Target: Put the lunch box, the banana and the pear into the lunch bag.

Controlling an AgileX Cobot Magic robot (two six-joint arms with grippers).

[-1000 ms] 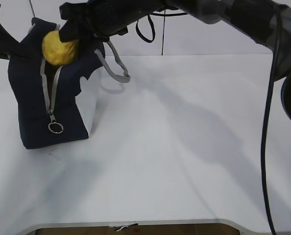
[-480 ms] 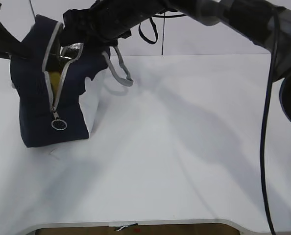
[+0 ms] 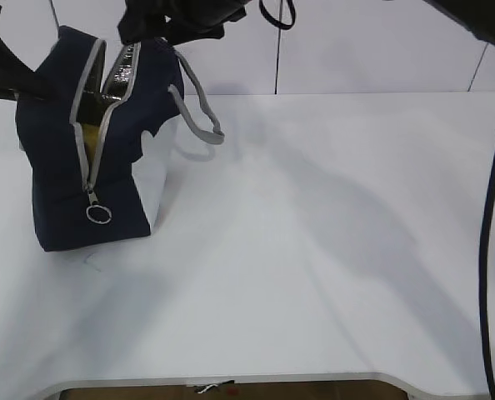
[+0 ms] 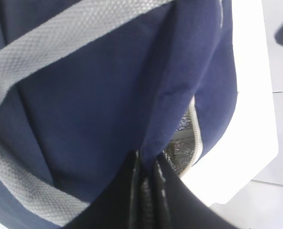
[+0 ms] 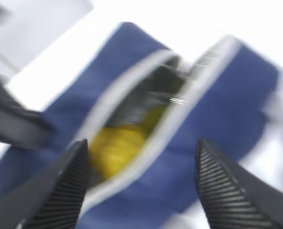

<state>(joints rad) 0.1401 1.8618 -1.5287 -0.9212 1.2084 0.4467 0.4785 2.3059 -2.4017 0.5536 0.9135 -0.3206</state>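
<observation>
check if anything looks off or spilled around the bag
Nothing spilled. The lunch bag stands upright with its zipper open, something yellow, probably the pear, inside. The left tool pinches the bag's fabric edge; the right tool hangs open above the opening.

The exterior view is brightly and evenly lit. The white table (image 3: pixel 331 250) is nearly washed out, and soft grey shadows of the arms are spread across it toward the right edge. A small shadow is cast beside the bag (image 3: pixel 64 192), toward the front edge. The silver lining is made to shine near the bag's top. The left wrist view is sharp on the blue cloth, but the table behind is blown out to plain white. The right wrist view is badly smeared by blur; the bag's opening and something yellow (image 5: pixel 115 148) inside are seen only as soft shapes.
</observation>
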